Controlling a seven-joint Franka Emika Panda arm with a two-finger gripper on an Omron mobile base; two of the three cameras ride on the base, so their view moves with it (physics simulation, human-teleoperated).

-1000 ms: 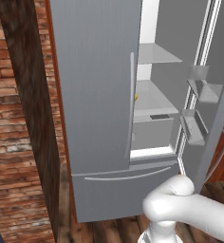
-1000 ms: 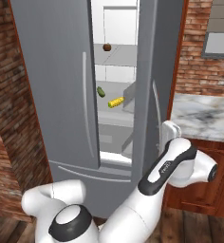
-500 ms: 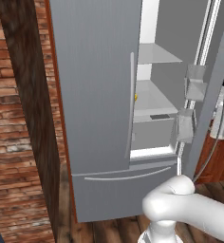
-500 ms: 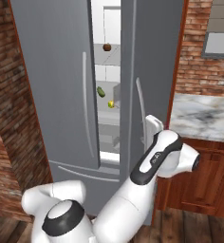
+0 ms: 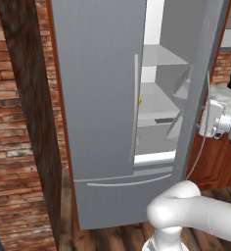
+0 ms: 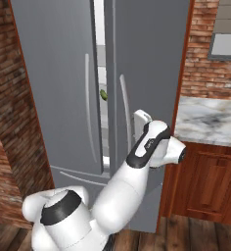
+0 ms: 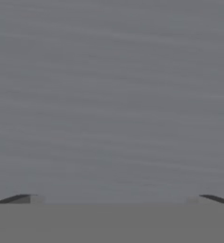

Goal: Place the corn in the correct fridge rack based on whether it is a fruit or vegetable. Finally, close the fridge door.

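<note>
Tall grey steel fridge (image 5: 98,98) set between red-brick walls; its right-hand grey door (image 6: 147,73) stands partly open, leaving a wide gap onto the lit interior.

Small yellow corn cob (image 5: 140,100) — just a sliver of it shows past the edge of the left door, lying on the lower pale-grey translucent fridge rack (image 5: 156,104). The upper pale shelf (image 5: 161,56) sits above it, bare where visible. From the right base view, a dark green cucumber (image 6: 103,94) shows in the gap at about the same height.

White arm's two-finger gripper (image 7: 113,198) is pressed close against the outer face of the right door; its dark fingertips (image 7: 19,199) sit far apart at the corners of the hand view — claw spread wide, nothing between the jaws.

Marbled grey counter (image 6: 210,120) over a brown wooden cabinet (image 6: 205,181) to the fridge's right.
</note>
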